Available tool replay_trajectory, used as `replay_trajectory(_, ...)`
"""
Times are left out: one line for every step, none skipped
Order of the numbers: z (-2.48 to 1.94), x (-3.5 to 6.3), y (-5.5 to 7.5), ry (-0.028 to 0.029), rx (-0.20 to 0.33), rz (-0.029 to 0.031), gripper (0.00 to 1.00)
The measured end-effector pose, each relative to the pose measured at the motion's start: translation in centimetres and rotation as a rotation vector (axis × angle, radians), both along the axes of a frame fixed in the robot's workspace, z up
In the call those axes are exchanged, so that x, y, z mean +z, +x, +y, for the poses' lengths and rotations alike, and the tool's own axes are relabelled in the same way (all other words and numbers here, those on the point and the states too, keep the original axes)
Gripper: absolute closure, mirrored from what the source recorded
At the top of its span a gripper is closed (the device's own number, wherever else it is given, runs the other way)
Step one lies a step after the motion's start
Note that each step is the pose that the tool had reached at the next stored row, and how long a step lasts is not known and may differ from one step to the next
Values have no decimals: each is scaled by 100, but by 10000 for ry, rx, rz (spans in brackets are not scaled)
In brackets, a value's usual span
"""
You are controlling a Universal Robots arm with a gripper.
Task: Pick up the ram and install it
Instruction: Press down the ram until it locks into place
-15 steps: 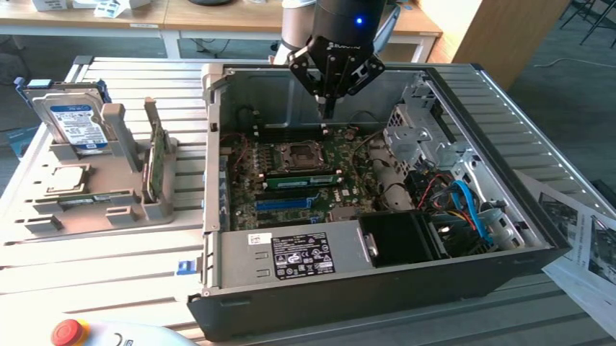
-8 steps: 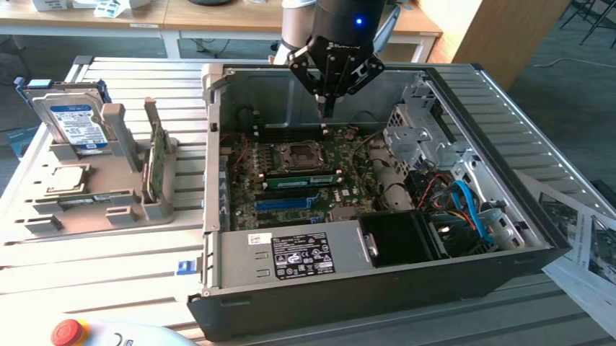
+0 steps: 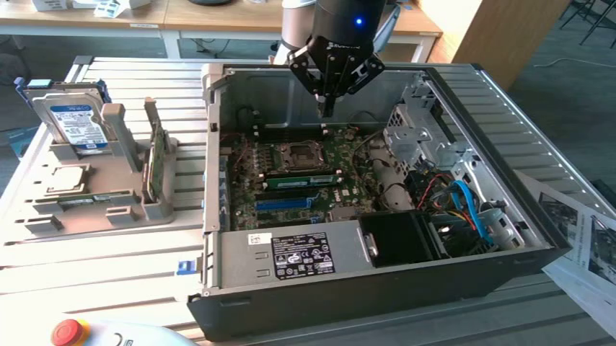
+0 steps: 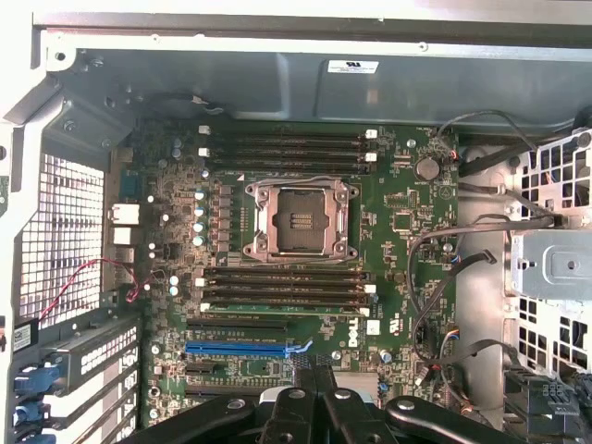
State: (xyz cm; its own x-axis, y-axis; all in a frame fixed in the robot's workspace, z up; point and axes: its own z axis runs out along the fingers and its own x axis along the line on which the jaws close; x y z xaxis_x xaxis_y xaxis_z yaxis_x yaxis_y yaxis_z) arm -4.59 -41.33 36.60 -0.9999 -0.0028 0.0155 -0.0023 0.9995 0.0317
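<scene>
Hovering with its jaws together and empty above the open computer case [image 3: 385,281], the gripper [image 3: 327,108] hangs over the ram [image 3: 303,181] seated in a motherboard slot, so installation looks done.

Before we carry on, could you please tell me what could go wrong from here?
1. The shut gripper hangs above the motherboard; coming down, it could strike the open CPU socket.
2. Loose cables lie at the board's edge near the slots and might snag it.
</scene>
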Motion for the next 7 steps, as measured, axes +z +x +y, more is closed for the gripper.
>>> replay_trajectory(0, 0, 0, 0, 0, 0, 89)
replay_trajectory(0, 0, 0, 0, 0, 0, 89)
replay_trajectory(0, 0, 0, 0, 0, 0, 89)
replay_trajectory(0, 0, 0, -1, 1, 0, 89)
replay_trajectory(0, 0, 0, 0, 0, 0, 89)
replay_trajectory(0, 0, 0, 0, 0, 0, 89)
replay_trajectory(0, 0, 0, 0, 0, 0, 89)
